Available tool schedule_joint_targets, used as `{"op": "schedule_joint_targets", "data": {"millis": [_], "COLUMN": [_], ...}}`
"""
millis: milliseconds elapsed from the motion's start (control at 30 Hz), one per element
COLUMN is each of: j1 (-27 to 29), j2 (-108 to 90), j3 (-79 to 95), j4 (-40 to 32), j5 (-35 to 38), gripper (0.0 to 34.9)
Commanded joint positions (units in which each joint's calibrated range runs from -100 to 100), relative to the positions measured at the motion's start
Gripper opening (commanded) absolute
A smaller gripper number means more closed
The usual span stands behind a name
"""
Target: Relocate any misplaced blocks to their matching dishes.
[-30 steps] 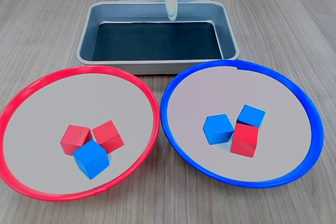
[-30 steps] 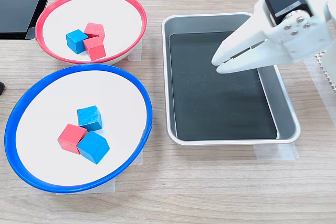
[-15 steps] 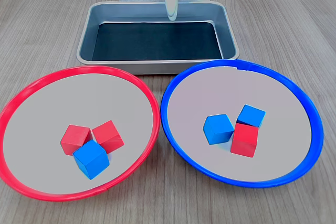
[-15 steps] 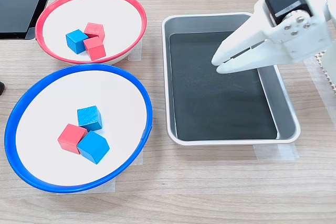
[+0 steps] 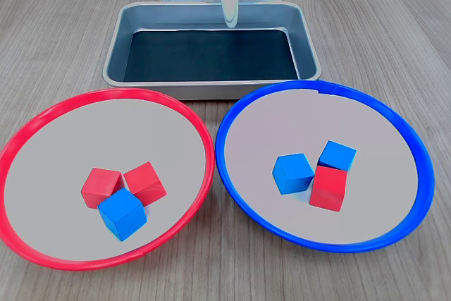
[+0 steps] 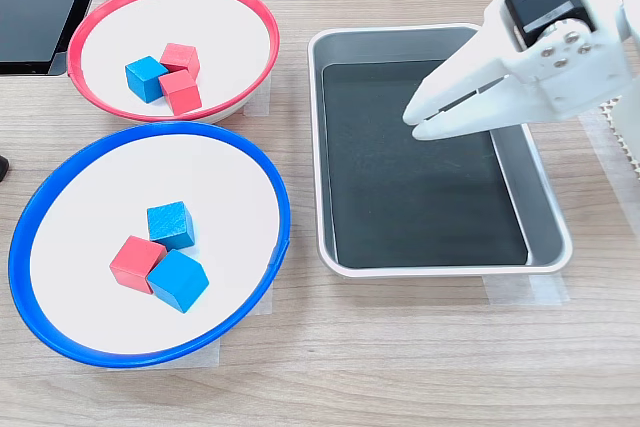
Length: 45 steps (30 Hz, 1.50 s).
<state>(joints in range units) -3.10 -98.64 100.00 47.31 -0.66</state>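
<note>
The counter (image 5: 394,26) has a light wood-grain surface with grey-brown planks, and the light on it is soft and even. In the second exterior view, a dark flat object (image 6: 40,7) lies at the top left corner. At the right edge, a white perforated mat (image 6: 622,137) rests on the counter.

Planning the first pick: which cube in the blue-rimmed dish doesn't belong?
The red cube, the only red one among that dish's three; its two neighbours are blue.
</note>
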Motion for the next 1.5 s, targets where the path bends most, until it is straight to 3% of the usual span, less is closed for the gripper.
{"op": "schedule_joint_targets", "data": {"millis": [0, 200, 500, 700, 833, 1100, 1300, 1467], "j1": [-0.3, -0.2, 0.0, 0.0, 0.0, -1.1, -2.3, -3.3], "j2": [-0.3, 2.2, 26.0, 48.4, 67.4, 87.6, 102.8, 115.3], "j3": [0.0, -1.1, -25.5, -46.3, -62.4, -81.8, -99.2, -115.2], "j4": [0.2, -1.1, -0.4, -0.7, -2.8, -2.9, -0.5, 2.2], "j5": [0.2, 1.4, 7.2, 14.1, 22.8, 33.2, 36.9, 38.3], "gripper": [0.4, 0.4, 0.3, 0.3, 0.3, 0.4, 8.1, 12.1]}}
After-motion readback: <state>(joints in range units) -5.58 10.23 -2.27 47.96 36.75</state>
